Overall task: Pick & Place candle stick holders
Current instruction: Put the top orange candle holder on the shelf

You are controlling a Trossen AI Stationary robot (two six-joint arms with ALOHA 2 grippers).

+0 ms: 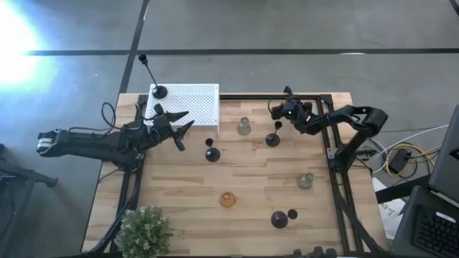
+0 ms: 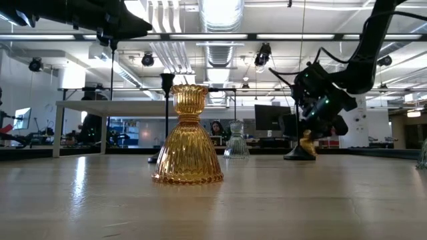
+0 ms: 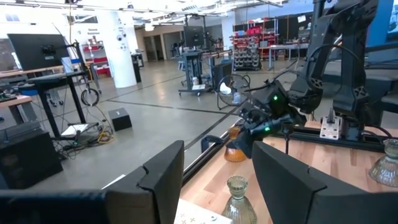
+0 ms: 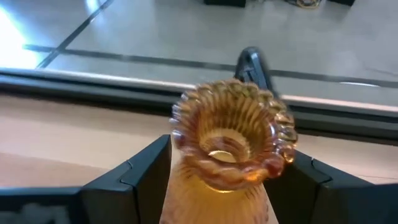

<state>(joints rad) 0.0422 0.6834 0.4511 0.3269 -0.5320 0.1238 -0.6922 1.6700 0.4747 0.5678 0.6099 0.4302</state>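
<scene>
Standing nearest in the low view is an amber glass holder [image 2: 187,137]; farther back, the right gripper [image 4: 227,171] is straddling another amber holder [image 4: 230,134], fingers apart; the left gripper [image 1: 179,125] is hanging open by the white perforated box [image 1: 190,100].

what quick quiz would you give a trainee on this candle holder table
1. True or false: the left gripper holds a candle stick holder.
2. Which colour is the holder at the right gripper? A black, B amber, C pale green.
3. How many pale green holders show on the table in the high view?

Key: 1 false, it is open and empty. 2 B. 3 two.
</scene>
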